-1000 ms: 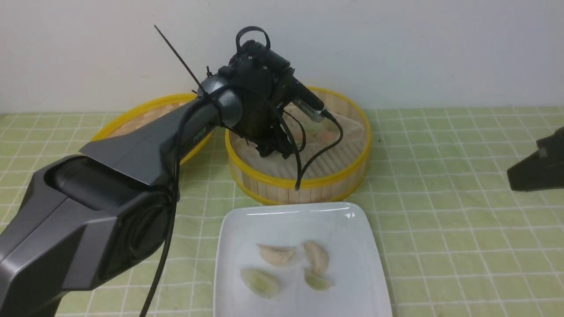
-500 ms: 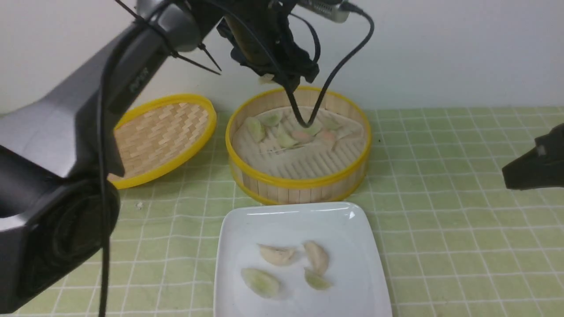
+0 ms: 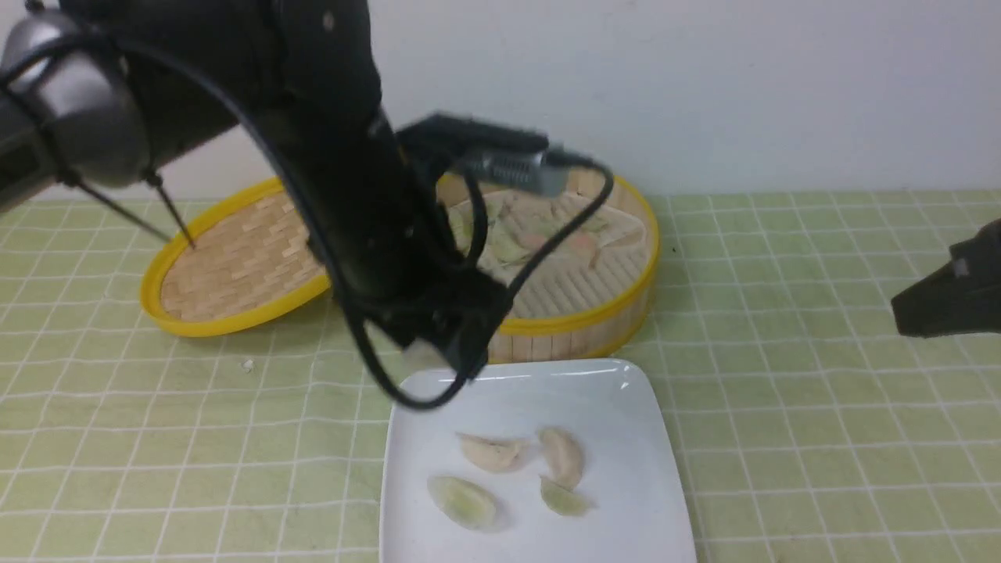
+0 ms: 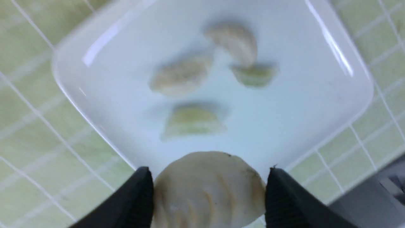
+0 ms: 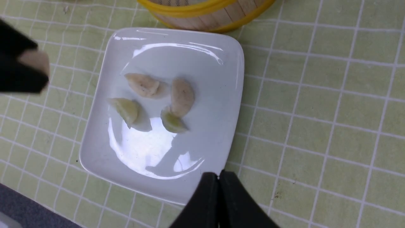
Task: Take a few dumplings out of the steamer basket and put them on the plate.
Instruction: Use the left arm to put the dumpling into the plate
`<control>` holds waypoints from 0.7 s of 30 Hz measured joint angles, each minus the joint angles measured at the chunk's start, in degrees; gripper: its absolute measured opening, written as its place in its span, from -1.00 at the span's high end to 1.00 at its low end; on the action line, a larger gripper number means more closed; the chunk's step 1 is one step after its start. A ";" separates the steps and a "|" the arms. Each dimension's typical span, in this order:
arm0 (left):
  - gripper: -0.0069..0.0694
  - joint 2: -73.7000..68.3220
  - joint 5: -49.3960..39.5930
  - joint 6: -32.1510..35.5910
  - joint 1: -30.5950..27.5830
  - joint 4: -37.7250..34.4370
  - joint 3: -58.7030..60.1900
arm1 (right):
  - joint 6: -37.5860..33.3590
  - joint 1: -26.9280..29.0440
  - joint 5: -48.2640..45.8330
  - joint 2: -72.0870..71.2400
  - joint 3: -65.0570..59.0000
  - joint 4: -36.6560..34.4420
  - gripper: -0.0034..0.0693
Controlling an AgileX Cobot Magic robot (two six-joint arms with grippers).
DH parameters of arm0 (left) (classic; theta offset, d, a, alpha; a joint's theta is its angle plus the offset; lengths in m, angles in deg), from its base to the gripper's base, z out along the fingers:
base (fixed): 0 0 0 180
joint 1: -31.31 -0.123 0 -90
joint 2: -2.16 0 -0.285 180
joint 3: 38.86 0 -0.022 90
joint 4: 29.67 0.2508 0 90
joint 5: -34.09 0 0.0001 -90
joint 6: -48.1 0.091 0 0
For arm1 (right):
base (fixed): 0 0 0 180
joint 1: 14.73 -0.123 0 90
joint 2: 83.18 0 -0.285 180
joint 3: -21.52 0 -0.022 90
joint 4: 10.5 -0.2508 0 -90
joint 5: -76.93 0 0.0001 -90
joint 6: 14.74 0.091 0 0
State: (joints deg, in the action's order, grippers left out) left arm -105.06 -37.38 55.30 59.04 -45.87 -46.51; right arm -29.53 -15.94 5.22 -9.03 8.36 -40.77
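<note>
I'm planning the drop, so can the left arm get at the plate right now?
Probably yes: the left tool, gripping a cream dumpling, hangs by the plate at its far-left corner; nothing lies between.

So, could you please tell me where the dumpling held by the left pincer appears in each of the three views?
Front view: the held dumpling shows pale at the left pincer tip, near the plate at its far-left corner.
Left wrist view: large in the foreground, clamped in the pincer, plate behind.
Right wrist view: pale patch in the dark pincer, off the plate's rim.
Shared landmark: the white plate.
</note>
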 joint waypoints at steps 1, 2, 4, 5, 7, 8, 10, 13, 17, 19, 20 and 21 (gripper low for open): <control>-0.24 0.29 0.00 0.26 0.00 -1.29 3.22 | 0.00 0.00 0.00 0.00 0.00 0.00 0.94; -0.24 0.42 0.07 0.68 0.00 -2.24 5.51 | 0.00 0.00 0.00 0.00 0.00 -0.07 0.94; -0.24 0.48 1.46 2.13 0.00 -4.01 10.17 | 0.00 0.00 0.00 0.00 0.00 -0.18 0.94; -0.24 0.48 2.14 2.70 0.00 -4.51 11.59 | 0.00 0.00 0.00 0.00 0.00 -0.25 0.94; -0.24 0.48 3.63 4.08 0.00 -5.40 14.38 | 0.00 0.00 0.00 0.00 0.00 -0.83 0.94; -0.24 0.48 4.00 4.35 0.00 -5.64 14.97 | 0.00 0.00 0.00 0.00 0.00 -1.22 0.94; -0.24 0.41 4.91 5.11 0.00 -5.85 16.05 | 0.00 0.00 0.00 0.00 0.00 -1.88 0.94; -0.24 -0.58 5.90 6.87 0.00 -5.96 16.31 | 0.00 0.00 0.00 0.00 0.00 -2.60 0.94; -0.24 -2.24 5.96 9.38 0.08 -6.70 16.31 | -0.05 0.00 0.00 0.00 0.00 -2.83 0.94; -0.24 -3.49 6.42 10.06 0.89 -6.88 16.31 | -0.05 0.00 0.00 0.00 0.00 -2.83 0.94; -0.24 -3.70 6.55 10.32 1.11 -6.88 16.31 | -0.11 0.00 0.00 0.00 0.00 -2.83 0.94; -0.24 -4.40 7.15 10.90 1.84 -6.93 16.31 | -0.26 0.00 0.00 0.00 0.00 -2.83 0.94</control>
State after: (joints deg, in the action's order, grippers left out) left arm -109.46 -30.23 66.20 60.88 -52.79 -30.20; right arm -29.79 -15.94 5.22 -9.03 8.36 -43.60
